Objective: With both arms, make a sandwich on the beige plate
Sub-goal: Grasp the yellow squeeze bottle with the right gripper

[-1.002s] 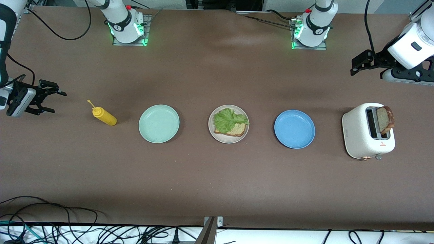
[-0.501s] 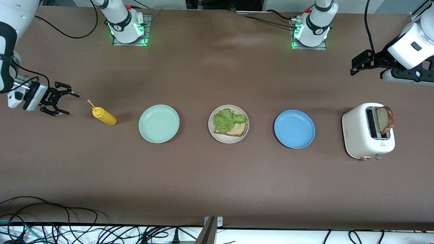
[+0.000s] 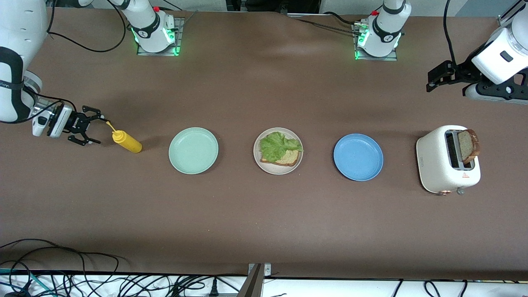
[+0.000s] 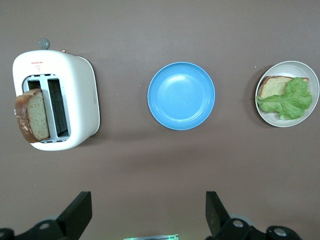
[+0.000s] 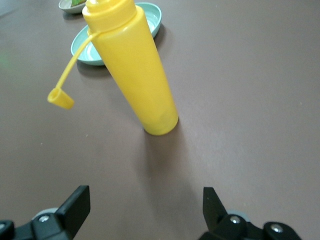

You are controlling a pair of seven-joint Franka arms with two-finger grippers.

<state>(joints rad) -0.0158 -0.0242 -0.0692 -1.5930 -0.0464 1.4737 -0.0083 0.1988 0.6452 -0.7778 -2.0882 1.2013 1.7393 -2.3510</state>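
Note:
The beige plate [image 3: 275, 170] sits mid-table and holds one bread slice [image 3: 289, 158] with a green lettuce leaf [image 3: 278, 145] on top. The plate [image 4: 280, 120] and lettuce [image 4: 290, 100] also show in the left wrist view. A second bread slice [image 3: 469, 145] [image 4: 32, 116] sticks up from the white toaster [image 3: 437, 161] [image 4: 80, 95]. My left gripper [image 3: 433, 80] [image 4: 148, 215] hangs open and empty over the table at the left arm's end. My right gripper [image 3: 95, 127] [image 5: 145, 212] is open and empty, close beside the yellow squeeze bottle [image 3: 127, 141] [image 5: 135, 70].
A mint-green plate [image 3: 193, 150] [image 5: 152, 20] lies between the bottle and the beige plate. A blue plate [image 3: 358, 156] [image 4: 181, 95] lies between the beige plate and the toaster. The bottle's cap [image 5: 61, 98] dangles off on its strap. Cables run along the table's near edge.
My right gripper has travelled from the right arm's end of the table toward the yellow bottle and now sits just beside it. The left arm has not moved.

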